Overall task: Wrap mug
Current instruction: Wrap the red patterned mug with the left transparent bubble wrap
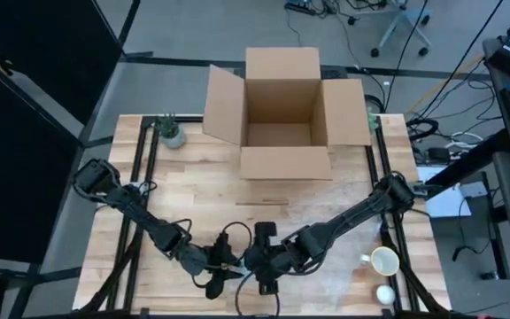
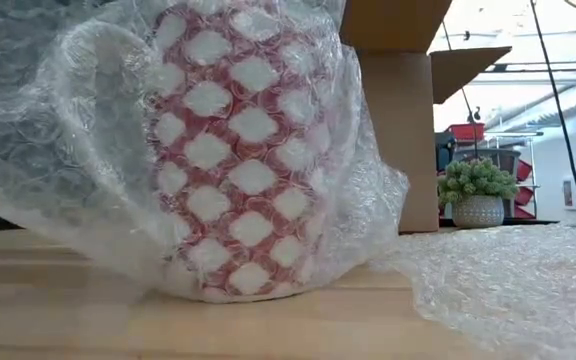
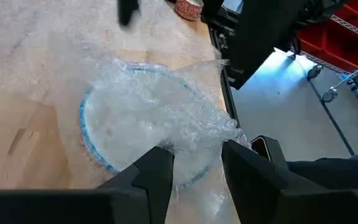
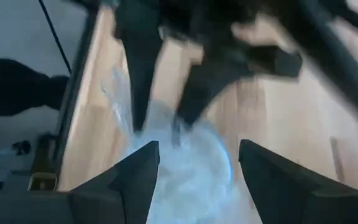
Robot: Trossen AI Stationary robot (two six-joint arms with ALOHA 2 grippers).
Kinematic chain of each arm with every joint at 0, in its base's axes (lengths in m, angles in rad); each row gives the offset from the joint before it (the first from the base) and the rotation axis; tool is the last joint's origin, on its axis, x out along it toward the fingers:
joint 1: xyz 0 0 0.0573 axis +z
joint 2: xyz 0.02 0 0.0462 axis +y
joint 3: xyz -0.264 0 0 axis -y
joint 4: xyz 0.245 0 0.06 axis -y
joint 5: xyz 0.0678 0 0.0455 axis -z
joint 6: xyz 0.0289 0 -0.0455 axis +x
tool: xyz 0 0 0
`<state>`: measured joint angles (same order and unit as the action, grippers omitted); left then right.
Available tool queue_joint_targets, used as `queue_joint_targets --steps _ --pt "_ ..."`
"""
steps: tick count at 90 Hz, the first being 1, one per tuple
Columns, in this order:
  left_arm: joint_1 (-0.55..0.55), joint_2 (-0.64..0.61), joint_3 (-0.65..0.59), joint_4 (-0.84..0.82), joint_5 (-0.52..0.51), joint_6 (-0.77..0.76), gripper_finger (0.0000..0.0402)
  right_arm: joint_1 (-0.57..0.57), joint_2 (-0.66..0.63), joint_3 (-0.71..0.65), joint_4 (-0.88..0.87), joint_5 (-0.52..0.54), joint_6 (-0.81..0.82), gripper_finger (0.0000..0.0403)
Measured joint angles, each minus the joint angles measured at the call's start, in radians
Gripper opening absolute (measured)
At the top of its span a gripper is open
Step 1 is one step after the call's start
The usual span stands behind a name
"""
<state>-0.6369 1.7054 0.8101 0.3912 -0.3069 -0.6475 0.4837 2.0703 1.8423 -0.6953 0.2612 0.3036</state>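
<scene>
- A red-and-white mug is standing upright on the wooden table at its near edge, with bubble wrap draping over and around it.
- The left gripper is hovering over the wrapped mug, its fingers open around a bunched fold of wrap.
- The right gripper is facing it just to the right, fingers spread apart.
- A white cup is sitting at the near right.
- An open cardboard box is standing at the far edge, a small potted plant to its left.
</scene>
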Motion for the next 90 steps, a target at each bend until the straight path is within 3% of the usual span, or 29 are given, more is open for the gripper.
queue_joint_targets --steps 36,73,90 --pt "0.000 0.001 -0.002 0.005 -0.004 0.000 0.0130 -0.056 0.151 0.010 -0.010 -0.025 -0.036 0.0210" --pt "0.001 0.002 0.000 0.021 0.008 0.009 0.0130 -0.078 0.172 0.004 -0.071 -0.175 -0.042 0.0210" --pt "0.000 0.002 0.000 0.021 0.008 0.007 0.0130 -0.098 0.226 0.009 -0.061 -0.229 0.028 0.0210"
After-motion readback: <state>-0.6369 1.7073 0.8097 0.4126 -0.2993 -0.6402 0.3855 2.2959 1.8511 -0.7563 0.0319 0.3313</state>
